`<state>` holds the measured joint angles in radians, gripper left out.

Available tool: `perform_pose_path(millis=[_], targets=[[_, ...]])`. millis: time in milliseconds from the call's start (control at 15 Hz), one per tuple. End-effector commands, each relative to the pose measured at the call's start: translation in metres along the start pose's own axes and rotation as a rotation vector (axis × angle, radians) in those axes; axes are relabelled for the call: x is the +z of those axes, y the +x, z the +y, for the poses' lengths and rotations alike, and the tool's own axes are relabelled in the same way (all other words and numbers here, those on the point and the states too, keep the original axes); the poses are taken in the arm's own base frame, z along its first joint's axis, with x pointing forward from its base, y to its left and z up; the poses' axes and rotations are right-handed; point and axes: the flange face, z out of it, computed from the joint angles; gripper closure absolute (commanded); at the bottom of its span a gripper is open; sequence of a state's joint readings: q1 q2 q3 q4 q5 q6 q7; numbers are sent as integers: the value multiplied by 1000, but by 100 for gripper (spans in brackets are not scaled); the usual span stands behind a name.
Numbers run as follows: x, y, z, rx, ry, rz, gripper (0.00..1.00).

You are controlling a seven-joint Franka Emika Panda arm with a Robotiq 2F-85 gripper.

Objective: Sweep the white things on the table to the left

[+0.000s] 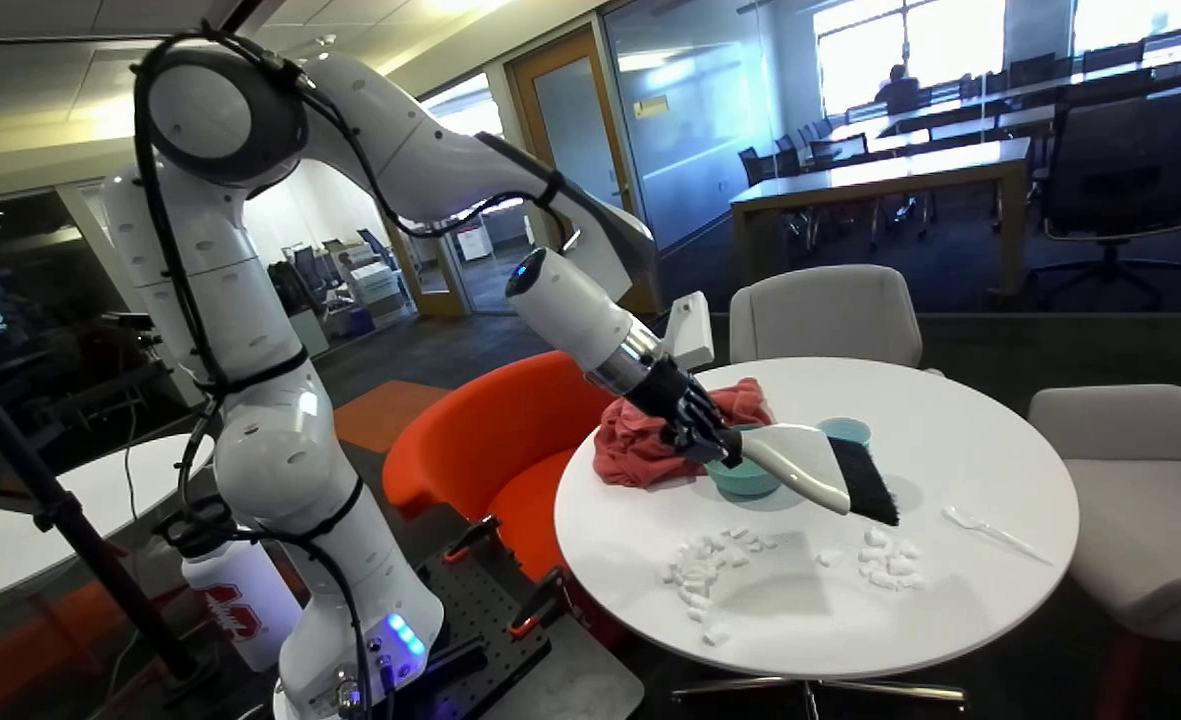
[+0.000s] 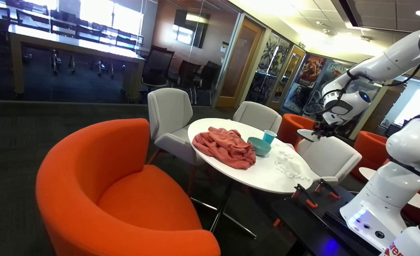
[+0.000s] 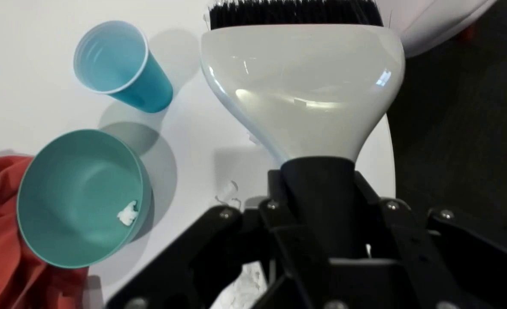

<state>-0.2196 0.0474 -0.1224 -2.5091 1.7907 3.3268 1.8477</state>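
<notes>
Many small white pieces lie on the round white table in two loose groups. One group of white pieces is nearer the robot base, the other farther off. They show as one scatter in an exterior view. In the wrist view a few pieces show between the gripper's parts. My gripper is shut on the dark handle end of a white brush with black bristles. In an exterior view the gripper holds the brush tilted, bristles down, apparently above the table.
A teal bowl with a white piece inside, a blue cup and a crumpled red cloth stand on the table. A clear plastic utensil lies near the edge. Orange and grey chairs surround the table.
</notes>
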Motion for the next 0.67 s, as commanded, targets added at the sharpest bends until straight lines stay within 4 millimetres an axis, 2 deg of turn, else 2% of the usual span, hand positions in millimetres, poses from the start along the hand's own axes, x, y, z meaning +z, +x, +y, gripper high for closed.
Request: perform_pose_path(millis=[0, 400, 600], targets=[[40, -28, -3, -39, -92, 14, 86], [116, -32, -16, -101, -125, 107, 86], [142, -34, -16, -130, -100, 125, 86]])
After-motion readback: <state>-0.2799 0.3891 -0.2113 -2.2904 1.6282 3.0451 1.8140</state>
